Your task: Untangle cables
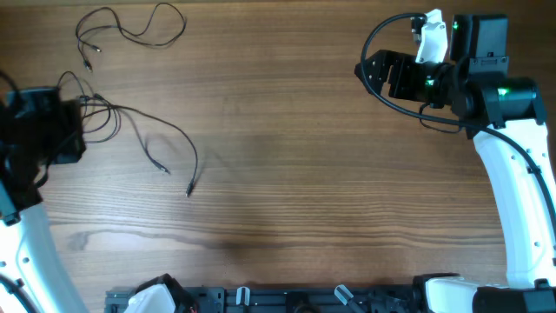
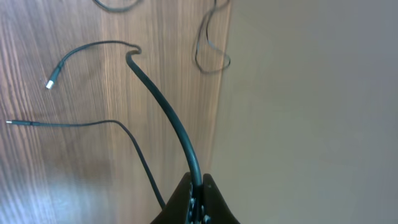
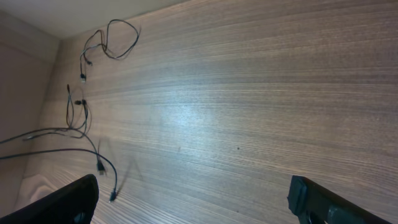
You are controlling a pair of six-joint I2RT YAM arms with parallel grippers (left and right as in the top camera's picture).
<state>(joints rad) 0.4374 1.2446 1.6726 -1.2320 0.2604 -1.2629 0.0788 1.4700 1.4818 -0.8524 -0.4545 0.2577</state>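
the left gripper point(image 2: 196, 182) has its jaws pressed together on one of the cables point(image 1: 130, 122), pinching the held cord point(image 2: 163, 102) right at the fingertips. in the left wrist view that cord rises straight out from the left gripper, bends in a small hook, then doubles back to a pale plug point(image 2: 50, 84) off to one side of the left gripper. its long axis runs directly away from the fingertips.

a second cord point(image 2: 93, 123) passes just beside the left gripper and hangs in the air over the wooden table point(image 1: 304, 174), its thin tip point(image 2: 9, 122) pointing away from the left gripper. overhead, another cord lies in small loops on the table below the left gripper. from the left gripper two tails fan out toward the middle of the table, and their plugs point(image 1: 188, 190) face away from the left gripper. whether the loops cross or only lie beside each other i cannot tell.

a separate cord point(image 1: 130, 28) lies in a loose open loop farther from the left gripper, near the table's far corner. its two ends point(image 1: 87, 64) turn back toward the left gripper.

the right gripper point(image 3: 194, 198) is on the opposite side of the table, well apart from the left gripper, jaws spread wide with nothing between them.
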